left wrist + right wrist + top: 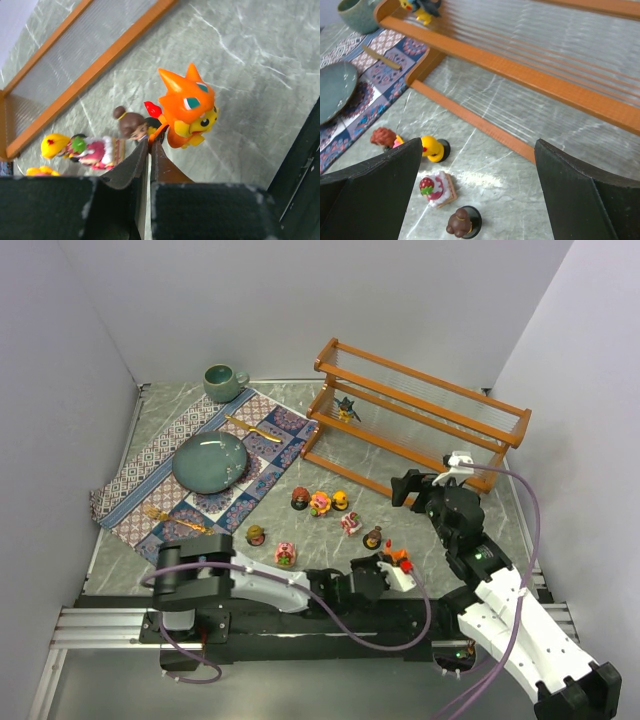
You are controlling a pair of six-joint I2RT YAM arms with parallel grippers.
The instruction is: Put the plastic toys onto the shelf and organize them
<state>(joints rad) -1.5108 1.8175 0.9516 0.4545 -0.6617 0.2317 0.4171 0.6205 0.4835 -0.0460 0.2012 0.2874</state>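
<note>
Top external view: shows the left gripper (pixel 386 568) stretched in low from the left over the near middle of the grey marbled table (pixel 420 525). Looks clamped tight from the left wrist, fingers (pixel 127 167) pressed together on a thin orange strip at the foot of the orange figurine (pixel 187 107). Finds the right gripper (pixel 432 476) farther right, hovering just in front of the shelf (pixel 420 405), spread wide and holding nothing. Puts only the dark spiky toy (pixel 346 408) on the shelf, near its left end. Counts the rest on the table in front: brown-haired toy (pixel 300 498), pink-and-yellow toy (pixel 320 503) and yellow toy (pixel 341 501) in a row, strawberry-cake toy (pixel 350 524) and bun-haired toy (pixel 373 537) nearer, olive-brown toy (pixel 256 535) and pink toy (pixel 285 554) at near left. Takes in, far left, a patterned cloth mat (pixel 150 475) bearing a blue-green plate (pixel 210 462), with a green mug (pixel 225 382) at its far end.
</note>
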